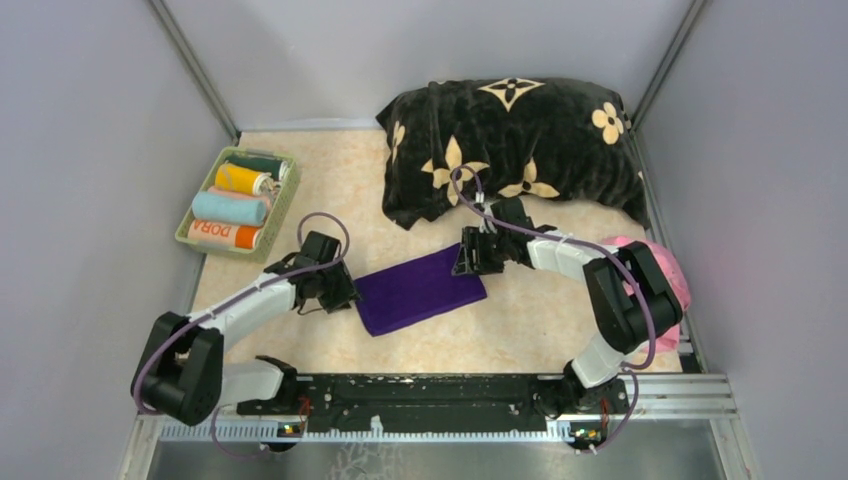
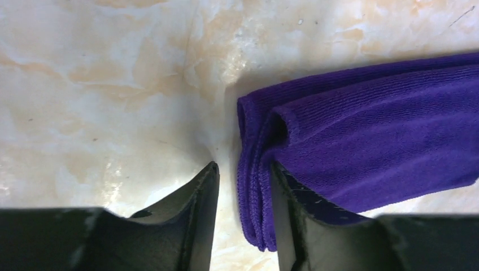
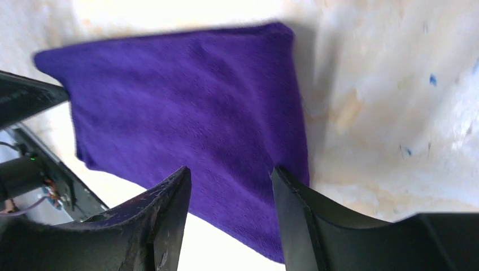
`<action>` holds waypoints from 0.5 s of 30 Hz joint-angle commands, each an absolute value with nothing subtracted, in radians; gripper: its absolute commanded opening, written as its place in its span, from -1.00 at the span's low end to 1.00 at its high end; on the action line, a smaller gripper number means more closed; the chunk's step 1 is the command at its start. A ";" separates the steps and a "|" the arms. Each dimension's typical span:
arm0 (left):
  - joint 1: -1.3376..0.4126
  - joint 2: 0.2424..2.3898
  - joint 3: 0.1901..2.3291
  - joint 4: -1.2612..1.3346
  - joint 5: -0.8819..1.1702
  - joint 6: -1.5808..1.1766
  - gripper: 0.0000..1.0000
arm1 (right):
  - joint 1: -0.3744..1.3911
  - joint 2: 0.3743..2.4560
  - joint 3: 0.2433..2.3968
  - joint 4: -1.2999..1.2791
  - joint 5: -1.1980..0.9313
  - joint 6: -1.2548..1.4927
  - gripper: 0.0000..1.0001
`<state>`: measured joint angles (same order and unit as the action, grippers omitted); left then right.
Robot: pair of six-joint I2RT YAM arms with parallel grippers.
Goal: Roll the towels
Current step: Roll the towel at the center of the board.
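1. A dark purple towel [image 1: 420, 290] lies folded flat near the middle of the marbled beige desk [image 1: 330, 180], with one robot arm at each end of it.
2. The left arm's fingers [image 2: 197, 214] stand apart at the towel's left end. The stacked folded edge sits between them. One finger rests on bare desk just clear of the cloth, and the other is against the cloth's top layer. Nothing is clamped.
3. The right arm's fingers [image 3: 164, 220] are also spread, poised over the towel's opposite end near its far corner. Purple cloth shows in the gap below them, and they grip nothing.
4. At the desk's left edge, a pale green basket [image 1: 284, 200] holds rolled towels [image 1: 230, 208] lying side by side: a dark one, a yellow one, a light blue one and an orange one lettered "DORA".
5. A large black plush cushion [image 1: 510, 150] with beige flower motifs fills the far right of the desk, well behind the purple towel.
6. A pink towel [image 1: 672, 268] sits bunched at the right edge, partly hidden behind the right arm.
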<state>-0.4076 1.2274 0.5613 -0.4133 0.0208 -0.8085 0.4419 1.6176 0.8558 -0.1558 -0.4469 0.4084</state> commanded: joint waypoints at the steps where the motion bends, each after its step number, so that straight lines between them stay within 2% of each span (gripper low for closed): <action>1: -0.402 1.305 0.590 -0.326 0.019 -0.753 -0.15 | 0.473 1.563 0.803 -0.219 -0.372 0.364 0.10; 5: -0.403 1.466 0.705 -0.322 -0.017 -0.682 -0.28 | 0.545 1.557 0.761 -0.249 -0.342 0.369 0.07; 8: -0.404 1.604 0.835 -0.335 -0.025 -0.609 -0.30 | 0.636 1.528 0.736 -0.272 -0.339 0.402 0.05; 12: -0.404 1.738 1.026 -0.372 -0.029 -0.509 -0.24 | 0.767 1.449 0.733 -0.279 -0.364 0.461 0.06; 15: -0.405 1.715 1.078 -0.379 -0.055 -0.483 -0.15 | 0.784 1.376 0.762 -0.316 -0.360 0.467 0.07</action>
